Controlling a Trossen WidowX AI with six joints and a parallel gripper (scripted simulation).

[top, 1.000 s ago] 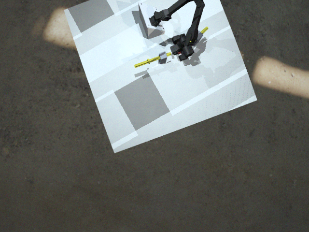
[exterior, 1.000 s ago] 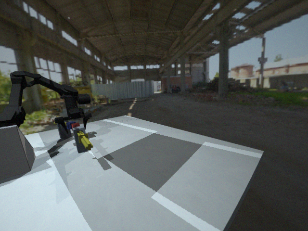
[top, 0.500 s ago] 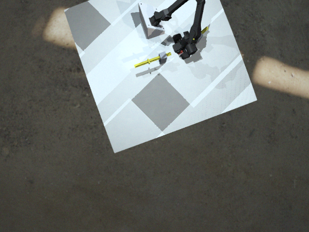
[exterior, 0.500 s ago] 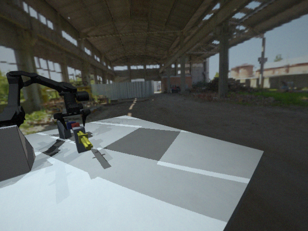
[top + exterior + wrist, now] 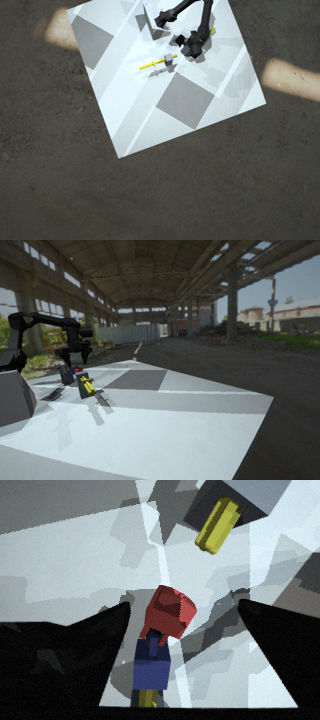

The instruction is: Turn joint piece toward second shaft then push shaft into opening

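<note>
My gripper (image 5: 77, 365) (image 5: 183, 605) is open and empty, its fingers above and on either side of the red square joint piece (image 5: 78, 370) (image 5: 181, 621). The joint piece is hinged to a blue part (image 5: 151, 675) on the first yellow shaft (image 5: 213, 31) (image 5: 148, 699). Its dark opening faces up and towards the second shaft's side in the wrist view; whether it lines up exactly I cannot tell. The second yellow shaft (image 5: 159, 61) (image 5: 89, 388) (image 5: 220, 527) runs through its grey block (image 5: 168, 59) (image 5: 81, 389) (image 5: 255, 495). A gap separates its near end from the joint piece.
The first shaft's grey block (image 5: 66, 376) stands behind the joint in the exterior view. The arm's pale base box (image 5: 149, 19) (image 5: 14, 397) stands beside the shafts. A small yellow crosspiece (image 5: 154, 63) sticks out from the second shaft beyond its block. Shadows cross the white table (image 5: 124, 124) (image 5: 168, 441).
</note>
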